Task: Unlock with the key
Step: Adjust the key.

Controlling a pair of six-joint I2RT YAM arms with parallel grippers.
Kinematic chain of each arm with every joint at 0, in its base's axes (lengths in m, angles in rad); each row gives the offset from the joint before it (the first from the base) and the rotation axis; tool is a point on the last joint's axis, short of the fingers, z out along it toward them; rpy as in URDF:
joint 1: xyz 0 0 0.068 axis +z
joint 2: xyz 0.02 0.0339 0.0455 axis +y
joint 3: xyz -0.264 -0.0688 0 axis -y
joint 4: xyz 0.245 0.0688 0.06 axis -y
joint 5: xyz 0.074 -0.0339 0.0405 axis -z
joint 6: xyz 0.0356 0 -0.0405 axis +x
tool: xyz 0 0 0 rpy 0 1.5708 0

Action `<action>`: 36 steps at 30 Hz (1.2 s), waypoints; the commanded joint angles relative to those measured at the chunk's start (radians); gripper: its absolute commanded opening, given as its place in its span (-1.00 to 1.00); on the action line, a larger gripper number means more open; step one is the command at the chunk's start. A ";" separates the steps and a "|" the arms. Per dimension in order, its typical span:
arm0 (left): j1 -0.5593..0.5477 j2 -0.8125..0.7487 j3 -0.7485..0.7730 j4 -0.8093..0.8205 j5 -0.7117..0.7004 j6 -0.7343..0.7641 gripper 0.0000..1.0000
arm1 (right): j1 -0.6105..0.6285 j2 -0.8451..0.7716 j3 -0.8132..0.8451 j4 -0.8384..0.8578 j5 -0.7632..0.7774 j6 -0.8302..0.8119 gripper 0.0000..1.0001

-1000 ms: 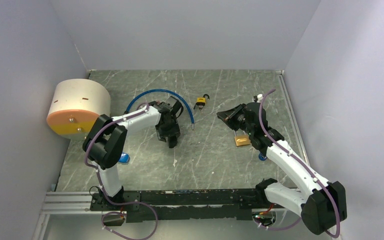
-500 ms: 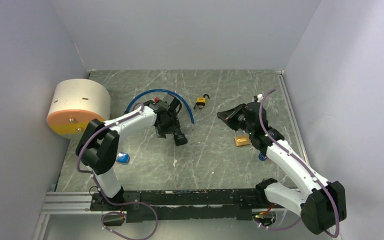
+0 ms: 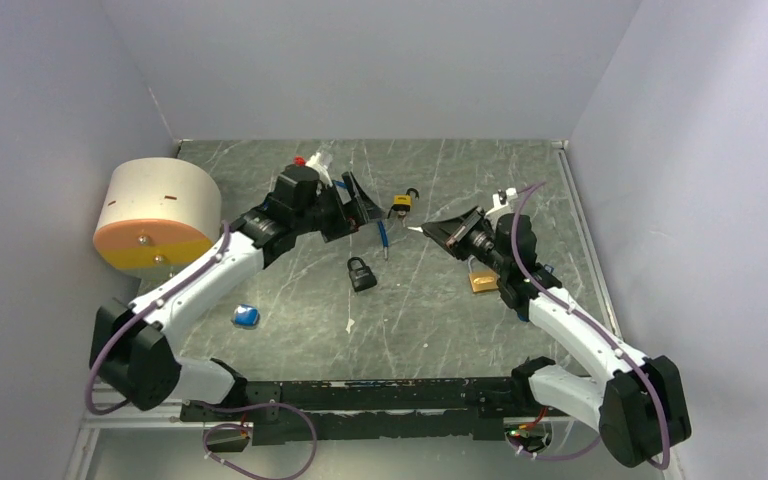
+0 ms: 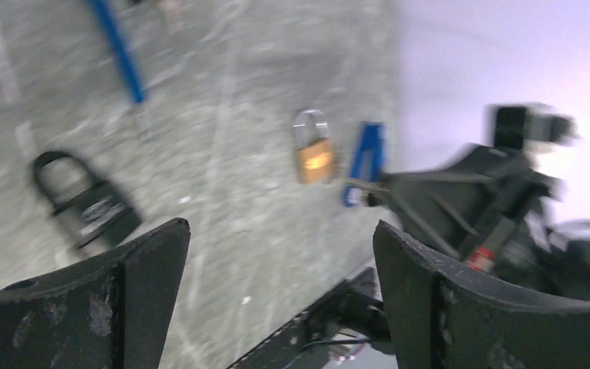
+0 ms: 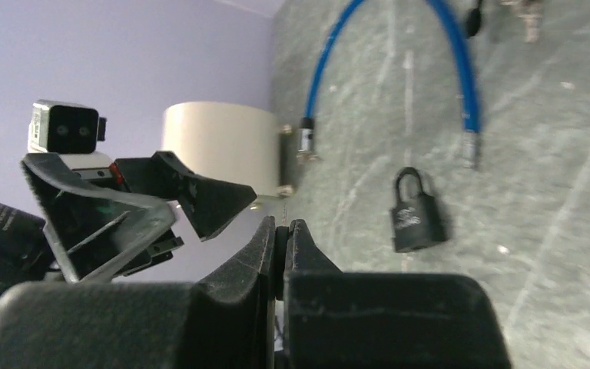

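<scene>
Left claw [image 3: 363, 203]: spread wide, empty, raised over the far part of the bench [image 3: 430, 320]. Right claw [image 3: 432, 230]: pinched shut on a thin pale blade, presumably the key [image 3: 416, 229], tip aimed left. Black padlock [image 3: 362, 274], judged the target: flat on the bench between both claws, toward the bases. Long axis near-to-far, shackle at the far end. Slightly nearer the left claw.

The top view looks steeply down from above and behind the robot, taking in the whole counter [image 3: 440, 320]. The left wrist view slants down from high over the counter past its left claw [image 4: 280, 254] toward the right arm [image 4: 476, 200], and is blurred. The right wrist view faces forward along the right claw [image 5: 283, 231]. All three share the black padlock [image 3: 361, 274].
</scene>
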 commanded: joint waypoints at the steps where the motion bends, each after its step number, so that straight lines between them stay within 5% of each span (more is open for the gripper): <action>1: 0.005 -0.064 -0.067 0.372 0.246 -0.029 0.86 | -0.010 0.029 -0.013 0.373 -0.190 0.098 -1.00; 5: 0.006 -0.064 -0.069 0.394 0.308 -0.060 0.85 | -0.010 0.050 -0.016 0.511 -0.249 0.176 -1.00; 12: 0.036 -0.035 -0.137 0.745 0.419 -0.329 0.70 | -0.010 0.068 0.000 0.625 -0.306 0.248 -1.00; 18: 0.044 0.039 -0.150 0.975 0.488 -0.499 -0.03 | -0.011 0.065 0.002 0.640 -0.313 0.274 -1.00; 22: 0.042 0.061 -0.156 1.062 0.506 -0.569 -0.34 | -0.011 0.068 0.002 0.643 -0.311 0.287 -1.00; 27: 0.040 0.044 -0.157 1.037 0.524 -0.569 -0.23 | -0.010 0.066 0.010 0.620 -0.293 0.281 -1.00; 36: 0.040 0.022 -0.165 0.954 0.535 -0.527 -0.31 | -0.012 0.093 0.026 0.644 -0.283 0.299 -1.00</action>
